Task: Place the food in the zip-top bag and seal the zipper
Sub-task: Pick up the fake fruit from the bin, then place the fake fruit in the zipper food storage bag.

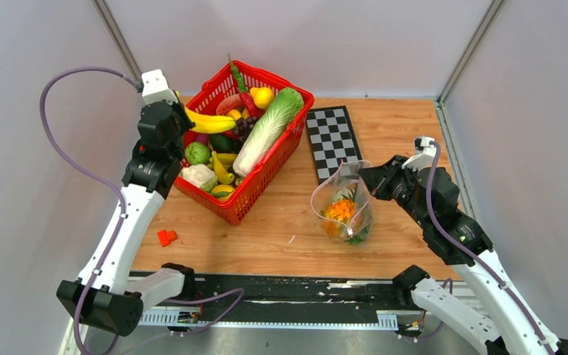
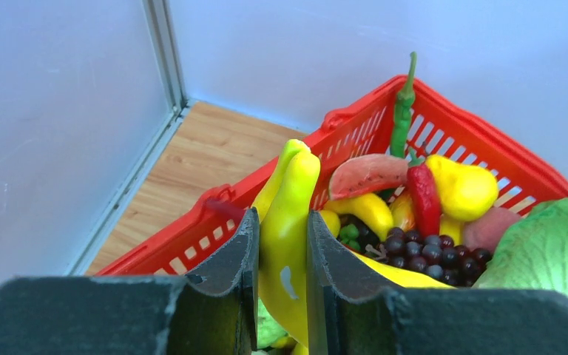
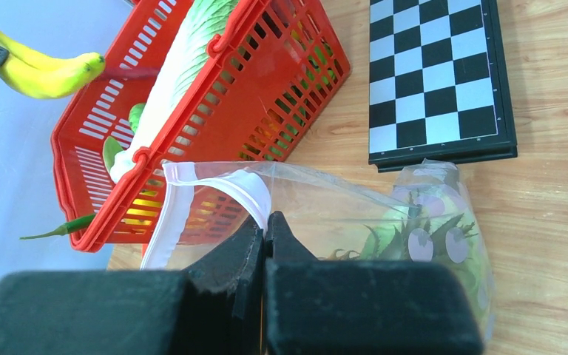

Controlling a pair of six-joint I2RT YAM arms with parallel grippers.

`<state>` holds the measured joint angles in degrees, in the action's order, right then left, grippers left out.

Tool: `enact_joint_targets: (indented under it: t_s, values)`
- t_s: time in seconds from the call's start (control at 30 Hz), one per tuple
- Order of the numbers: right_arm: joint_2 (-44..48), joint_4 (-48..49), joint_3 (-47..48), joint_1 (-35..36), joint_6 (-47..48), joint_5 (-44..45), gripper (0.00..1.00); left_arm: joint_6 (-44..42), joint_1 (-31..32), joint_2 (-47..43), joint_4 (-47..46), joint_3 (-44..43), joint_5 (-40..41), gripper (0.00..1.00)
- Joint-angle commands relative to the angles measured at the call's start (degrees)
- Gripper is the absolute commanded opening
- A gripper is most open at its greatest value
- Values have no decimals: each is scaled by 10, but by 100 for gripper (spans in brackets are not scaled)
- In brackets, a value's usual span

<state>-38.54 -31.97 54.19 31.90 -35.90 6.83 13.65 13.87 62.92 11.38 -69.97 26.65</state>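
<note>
Loading step: left gripper (image 2: 282, 231) pinching bananas (image 1: 208, 122) over basket (image 1: 262, 185), right gripper (image 3: 265, 225) clamped on zip-top bag (image 1: 340, 185) rim. Next: bananas let go over basket, probably.

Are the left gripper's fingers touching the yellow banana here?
Touching. The left wrist view shows both fingers of the left gripper pressed flat against the banana, one on each side, with no gap, above the red basket.

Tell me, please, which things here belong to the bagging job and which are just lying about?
Job: zip-top bag, its mouth pinched by the right gripper; orange and green food inside it; bananas in the left gripper; toy produce in the red basket.
Lying about: checkerboard; small red piece on the table.
</note>
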Motion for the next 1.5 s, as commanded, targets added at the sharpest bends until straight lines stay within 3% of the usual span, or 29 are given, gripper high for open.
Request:
enact_joint_targets:
  t_s: [0.0,0.13,0.23,0.33,0.5,0.63,0.8,0.9,1.17,1.47]
  values:
    - [7,51,2,-2,-1,-6,0,-19,9,-17,22,-14,10,0]
    - [7,52,1,-2,-1,-6,0,0,11,-47,22,-20,-101,0]
    - [5,55,0,-2,-2,-7,0,6,24,-76,-46,5,-247,0]
    - [1,62,0,-2,-6,-14,0,-19,82,-107,-124,38,-313,0]
    - [-6,67,2,-2,-9,-20,0,-80,228,-137,-214,83,-272,0]
    - [-11,69,3,-2,-9,-18,0,-143,354,-119,-232,93,-217,0]
    - [-18,74,5,-2,-11,-21,0,-233,462,-80,-276,107,-153,0]
    - [-21,74,7,-1,-10,-24,0,-288,516,-59,-359,136,-104,0]
    - [-17,68,10,-1,-11,-20,0,-390,597,26,-551,173,1,0]
    - [-9,64,19,-2,-17,-27,0,-631,651,172,-831,195,112,0]
